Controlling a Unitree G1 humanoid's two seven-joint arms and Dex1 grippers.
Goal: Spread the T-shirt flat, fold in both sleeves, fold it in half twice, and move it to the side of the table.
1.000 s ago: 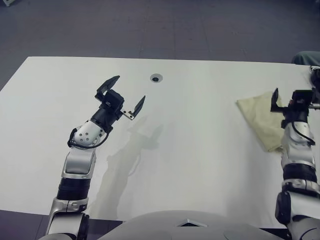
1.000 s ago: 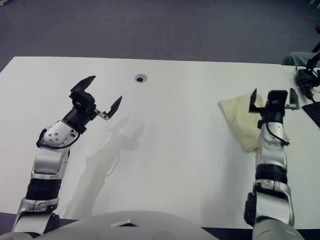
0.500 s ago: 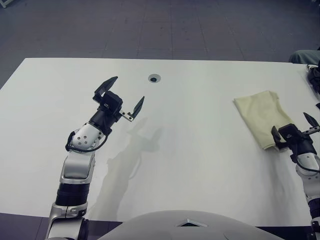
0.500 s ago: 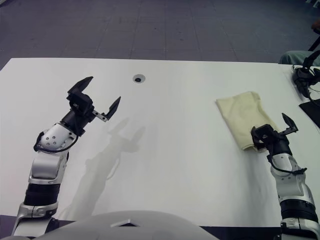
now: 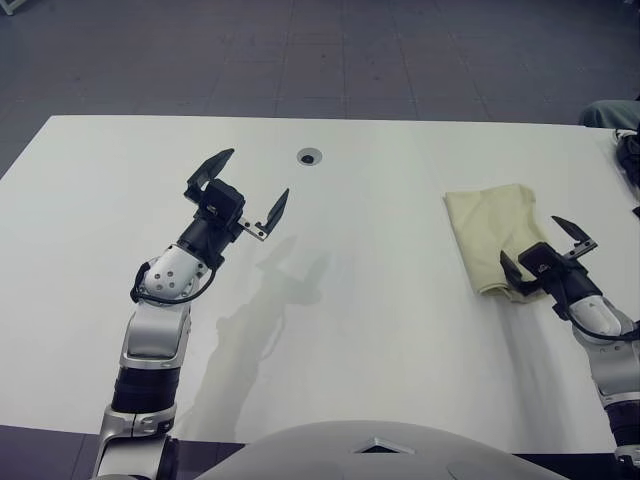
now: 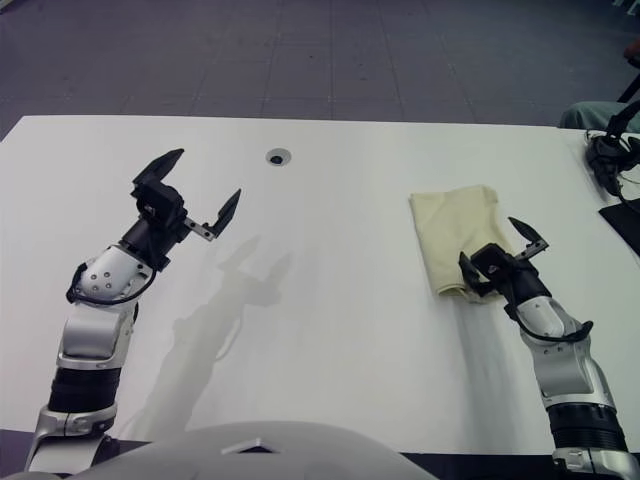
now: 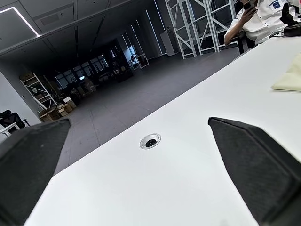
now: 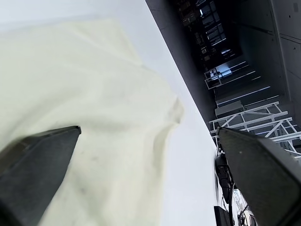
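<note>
The T-shirt [image 5: 488,232] is a pale yellow folded bundle on the right part of the white table [image 5: 380,330]. My right gripper [image 5: 540,249] is open and low at the bundle's near right corner, one finger beside the cloth and the other raised above it. In the right wrist view the cloth [image 8: 89,99] lies between and beyond the fingers [image 8: 33,165]. Over the left half of the table, my left gripper [image 5: 248,184] hangs open and holds nothing. The T-shirt's edge [image 7: 289,79] shows far off in the left wrist view.
A round cable hole [image 5: 311,156] sits in the table near its far edge. Black cables and gear [image 6: 608,158] lie at the table's right end. The table's near edge runs under both arms near their bases.
My right arm has dropped from upright to low over the table and swung left. The folded T-shirt has slid a little to the left with it. The left arm has barely moved.
</note>
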